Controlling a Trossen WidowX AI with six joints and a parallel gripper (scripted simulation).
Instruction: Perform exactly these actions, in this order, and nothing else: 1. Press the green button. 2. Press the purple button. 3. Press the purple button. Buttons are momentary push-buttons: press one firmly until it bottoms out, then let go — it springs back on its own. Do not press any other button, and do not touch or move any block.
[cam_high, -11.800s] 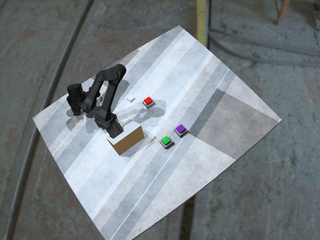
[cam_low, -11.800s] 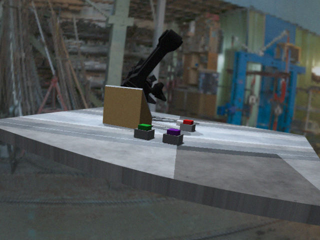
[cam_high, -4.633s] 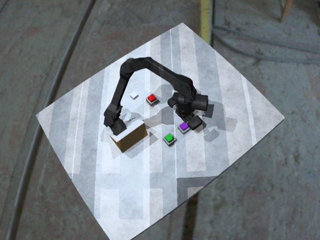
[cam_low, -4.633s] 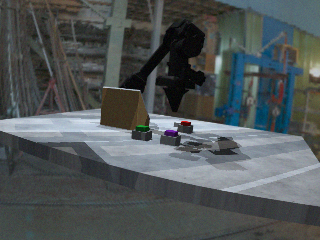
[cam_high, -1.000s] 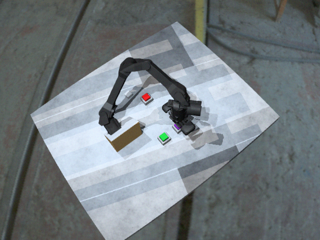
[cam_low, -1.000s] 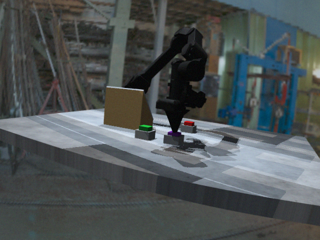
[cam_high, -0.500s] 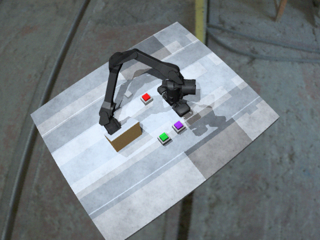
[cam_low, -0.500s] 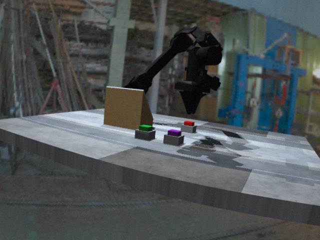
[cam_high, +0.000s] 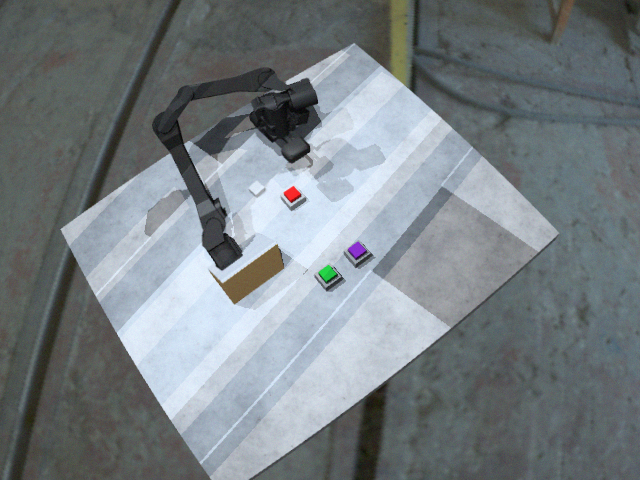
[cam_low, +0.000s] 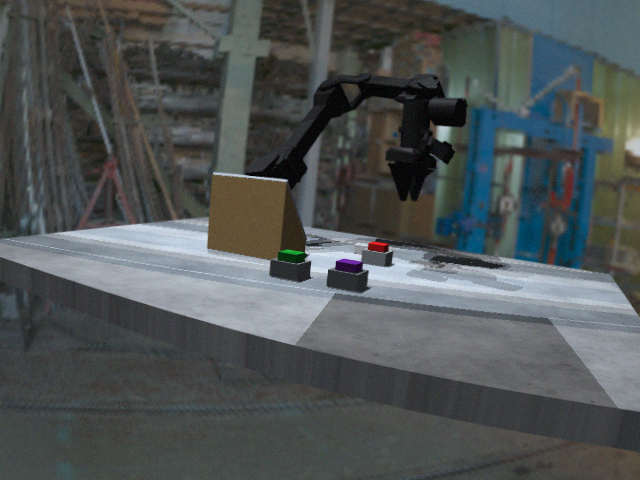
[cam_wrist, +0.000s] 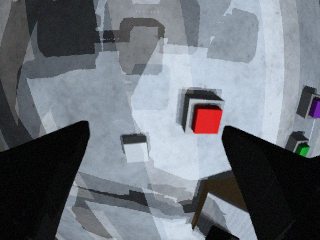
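Pincer (cam_low: 412, 197) hangs high with its jaws wide apart and nothing inside, far behind the purple button (cam_low: 348, 265). Pressing looks finished, so it should just stay away.
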